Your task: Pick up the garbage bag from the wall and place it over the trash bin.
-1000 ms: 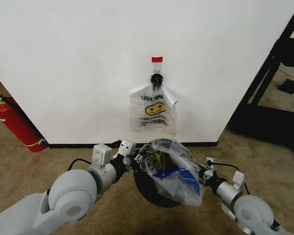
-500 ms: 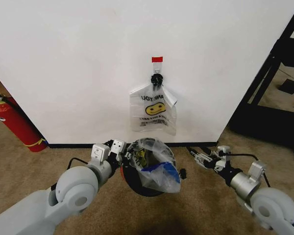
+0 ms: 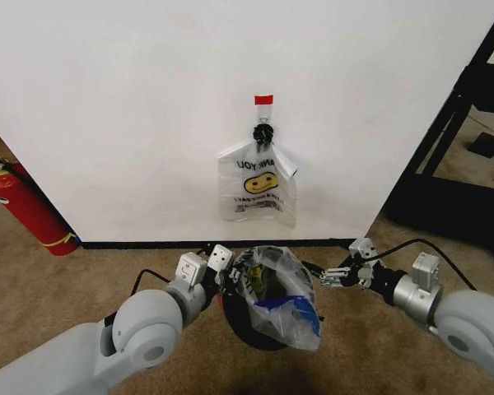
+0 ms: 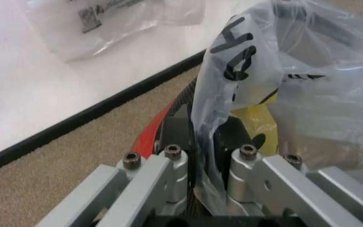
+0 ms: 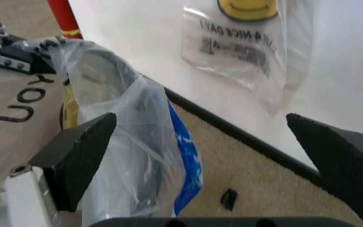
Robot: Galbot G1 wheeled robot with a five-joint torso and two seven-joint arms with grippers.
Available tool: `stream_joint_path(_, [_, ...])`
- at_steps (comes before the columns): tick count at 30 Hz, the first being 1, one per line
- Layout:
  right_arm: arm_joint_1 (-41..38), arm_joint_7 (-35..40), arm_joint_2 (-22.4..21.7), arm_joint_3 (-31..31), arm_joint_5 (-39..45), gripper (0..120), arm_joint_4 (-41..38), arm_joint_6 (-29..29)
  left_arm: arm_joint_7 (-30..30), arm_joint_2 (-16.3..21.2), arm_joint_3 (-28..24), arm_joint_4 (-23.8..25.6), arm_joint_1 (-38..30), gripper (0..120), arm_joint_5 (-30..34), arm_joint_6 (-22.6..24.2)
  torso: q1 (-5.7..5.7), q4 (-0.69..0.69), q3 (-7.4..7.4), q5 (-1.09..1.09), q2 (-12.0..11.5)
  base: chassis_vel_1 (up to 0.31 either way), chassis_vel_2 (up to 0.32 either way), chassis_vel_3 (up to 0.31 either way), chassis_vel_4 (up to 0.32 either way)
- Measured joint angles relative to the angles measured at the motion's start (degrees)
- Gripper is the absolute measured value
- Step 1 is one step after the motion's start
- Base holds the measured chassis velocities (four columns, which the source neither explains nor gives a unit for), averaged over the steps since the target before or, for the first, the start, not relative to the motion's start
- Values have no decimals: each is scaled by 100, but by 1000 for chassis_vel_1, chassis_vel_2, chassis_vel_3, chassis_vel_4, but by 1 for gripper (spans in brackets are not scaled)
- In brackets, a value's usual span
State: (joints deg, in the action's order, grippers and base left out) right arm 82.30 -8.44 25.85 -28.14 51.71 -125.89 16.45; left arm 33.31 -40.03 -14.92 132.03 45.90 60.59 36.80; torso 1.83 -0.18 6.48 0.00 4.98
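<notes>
Left gripper (image 3: 229, 278) sat low at the far-left rim of the trash bin (image 3: 249, 329), fingers pinched tight on a fold of the garbage bag (image 3: 281, 298); left wrist view confirmed it, film running down between the two metal fingers (image 4: 173, 166), black lettering just above them, red base of the bin beyond.

Right gripper (image 3: 339, 278) was off to the bin's right, apart from the bag, jaws spread wide and holding nothing; in the right wrist view its black pads (image 5: 77, 152) framed the bag without touching it.

Bag itself: bunched over the bin's mouth, blue print patch hanging down the front-right side, opening gaping upward; right wrist view showed film wrapped round part of the black rim (image 5: 121, 80); whether it was seated all the way round I could not tell, the far side being hidden behind crumpled plastic.

A small black piece (image 5: 229, 199) lay on the carpet (image 3: 107, 267) beside the bin.

Further back: a second smiley bag (image 3: 257, 188) hung on the wall (image 3: 132, 107) from a black knot under a red tag, untouched; fire extinguisher (image 3: 26, 207) at far left against the baseboard (image 3: 148, 243).

Progress judgement: pick-up done, bag at the bin and partly draped; left to do looked like spreading the mouth evenly over the rim on the right side, then releasing the left grip.
</notes>
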Motion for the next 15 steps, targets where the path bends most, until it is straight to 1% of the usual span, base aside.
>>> stream_joint_path(8, [-2, -60, -26, 137, -29, 97, 162, 220, -45, -9, -166, 49, -135, 5, 19, -2, 0, 0, 0, 0, 0, 0, 0, 0, 0])
stream_joint_path(11, [-11, -96, 0, 207, -105, 97, 224, 284, -68, 2, -388, 65, -220, 5, 19, -3, 0, 0, 0, 0, 0, 0, 0, 0, 0])
stream_joint_path(15, [-12, -106, 30, 256, -112, 96, 275, 340, -73, -29, -548, 86, -285, 5, 14, -3, 0, 0, 0, 0, 0, 0, 0, 0, 0])
